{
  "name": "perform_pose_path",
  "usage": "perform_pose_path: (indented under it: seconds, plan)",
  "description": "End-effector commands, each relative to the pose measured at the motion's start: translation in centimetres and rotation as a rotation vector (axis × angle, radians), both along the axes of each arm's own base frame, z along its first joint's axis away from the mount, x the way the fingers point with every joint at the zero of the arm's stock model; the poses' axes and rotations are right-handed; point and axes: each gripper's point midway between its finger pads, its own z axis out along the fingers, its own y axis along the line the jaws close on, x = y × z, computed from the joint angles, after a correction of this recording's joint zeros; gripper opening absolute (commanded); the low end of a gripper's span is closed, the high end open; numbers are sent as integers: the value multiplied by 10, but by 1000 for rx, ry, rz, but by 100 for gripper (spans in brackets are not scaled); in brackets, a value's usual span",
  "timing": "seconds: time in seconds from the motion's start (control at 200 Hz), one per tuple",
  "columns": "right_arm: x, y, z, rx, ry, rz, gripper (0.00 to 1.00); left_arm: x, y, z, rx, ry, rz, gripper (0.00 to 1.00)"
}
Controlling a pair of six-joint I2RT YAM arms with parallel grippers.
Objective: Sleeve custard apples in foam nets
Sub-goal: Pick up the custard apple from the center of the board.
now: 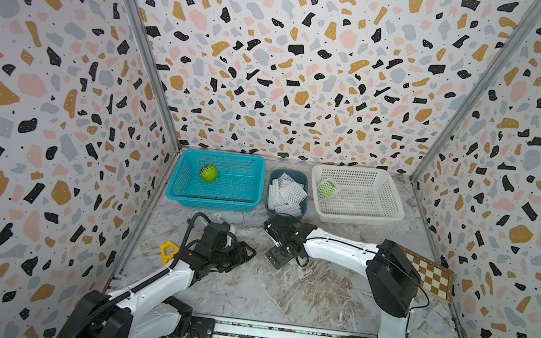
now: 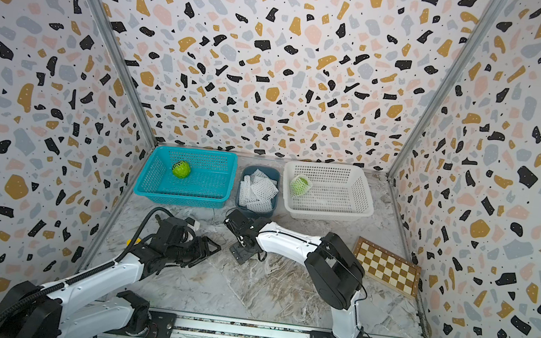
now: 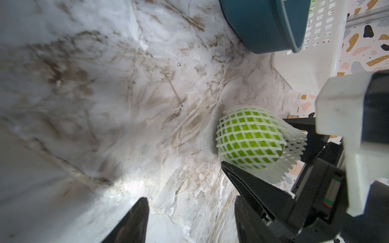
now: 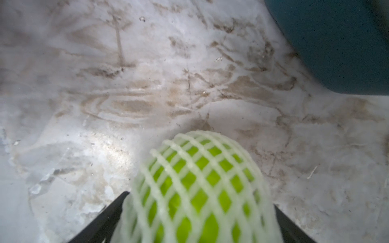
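While the right gripper (image 4: 201, 199) has its fingers open on both sides of the sleeved custard apple (image 3: 248, 138), I don't read it as a hold yet. The fruit bulges past the fingertips and the net's loose end trails toward the palm. Left gripper (image 1: 245, 253): fingers apart, nothing between them. Can't tell if the fruit is off the marble tabletop (image 4: 147, 84).

My judgement: it goes to the white basket (image 1: 394, 202), well apart from the fingers, past the tub (image 1: 296, 175) of foam nets (image 1: 289, 193). Use a light squeeze, lift above both rims, lower before opening. It could squirt forward.
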Motion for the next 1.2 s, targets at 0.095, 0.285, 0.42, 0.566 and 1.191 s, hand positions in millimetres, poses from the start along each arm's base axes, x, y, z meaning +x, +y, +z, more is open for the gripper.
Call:
perform_pose_path:
  seconds: [0.095, 0.285, 0.42, 0.566, 1.191]
  plan:
    - [-2, -6, -5, 9, 33, -6, 87, 4, -1, 4, -10, -14, 3, 64]
    - [0, -10, -8, 27, 52, -15, 84, 4, -1, 4, -10, -12, 5, 64]
    - [-3, -10, -12, 44, 72, -14, 84, 4, -1, 3, -10, -11, 6, 64]
    - [-3, -14, -14, 52, 80, -27, 84, 3, -1, 3, -11, -10, 6, 64]
    - [-11, -10, 131, 691, -74, 138, 84, 10, -8, 68, -21, -143, -71, 64]
